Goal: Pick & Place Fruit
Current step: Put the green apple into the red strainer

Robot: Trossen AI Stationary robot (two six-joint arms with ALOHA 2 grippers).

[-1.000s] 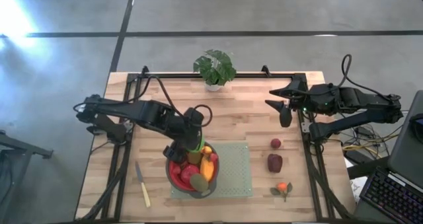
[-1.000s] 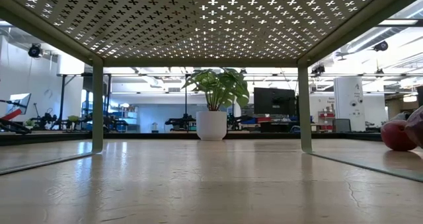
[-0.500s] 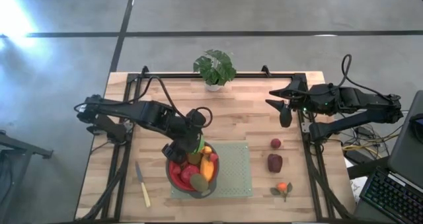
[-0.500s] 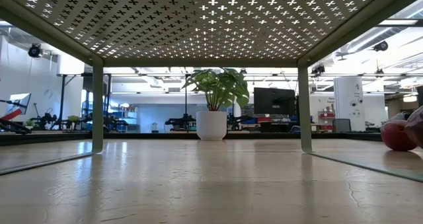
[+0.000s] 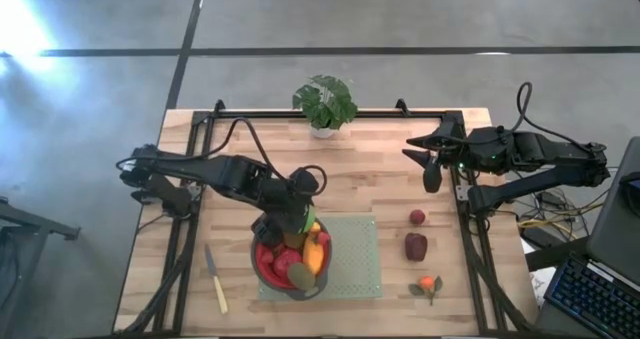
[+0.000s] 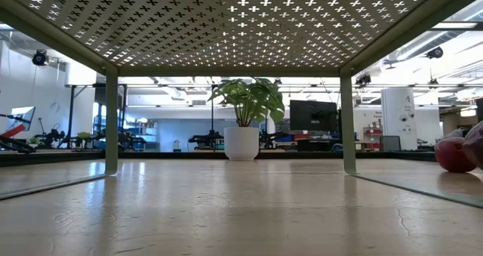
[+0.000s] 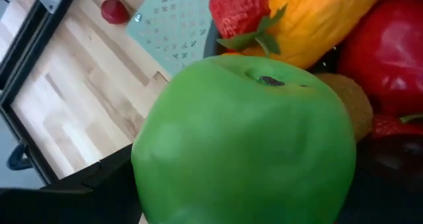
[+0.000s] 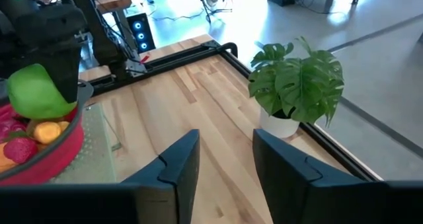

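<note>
My left gripper [image 5: 292, 219] is over the far rim of the red bowl [image 5: 262, 264] and is shut on a green apple [image 7: 244, 138]. The bowl stands on a raised green stand [image 5: 355, 254] and holds a red apple [image 7: 390, 52], an orange elongated piece [image 7: 317, 19], a strawberry [image 7: 241, 12] and a kiwi [image 7: 350, 105]. A small red fruit [image 5: 416, 217], a dark-red lump [image 5: 415, 246] and a tiny orange piece [image 5: 428, 283] lie on the table to the stand's right. My right gripper [image 5: 428, 161] waits open above the table's far right. My left gripper pinches the green apple between its two fingers, which lie on opposite sides of it; one finger [image 8: 64, 75] shows on the apple's side. The fingers slant down from the table's left. The apple [image 8: 36, 92] is held above the bowl's rim, over the fruit inside.
A potted plant [image 5: 325, 104] stands at the middle of the far edge. A pale-handled knife [image 5: 215, 279] lies left of the bowl. Black rails [image 5: 470, 239] run along the table's left, right and far sides. Bare wood lies between the bowl and the plant.
My left gripper has rolled a little about its own pointing line while staying over the bowl with the green apple in its hold. The loose fruit and the bowl have not moved.
</note>
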